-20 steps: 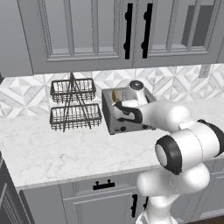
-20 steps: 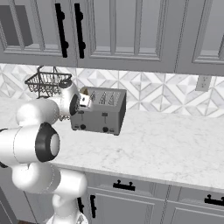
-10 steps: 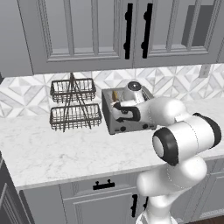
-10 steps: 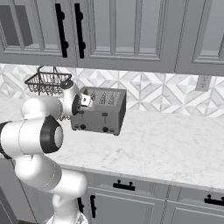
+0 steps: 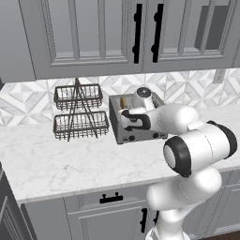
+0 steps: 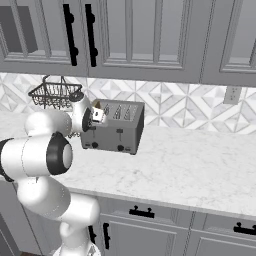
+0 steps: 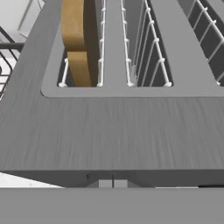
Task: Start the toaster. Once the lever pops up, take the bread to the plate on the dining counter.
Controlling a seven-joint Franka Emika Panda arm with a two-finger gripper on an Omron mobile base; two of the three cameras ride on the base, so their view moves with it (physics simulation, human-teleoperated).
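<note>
Claw point(image 7: 113, 183) pressed together, empty, poised over front edge of toaster point(image 6: 116, 129) on marble desk point(image 6: 190, 165). Bread point(image 7: 78, 41) seated upright in leftmost slot, top edge poking above slot rim. Wire rack point(image 5: 78, 114) standing just left of toaster point(image 5: 136, 123), near tiled backsplash, under grey cabinets.

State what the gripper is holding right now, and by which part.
Nothing is held. The gripper is shut with nothing between its fingertips, sitting at the front edge of the toaster; the bread sits untouched in its slot.
</note>
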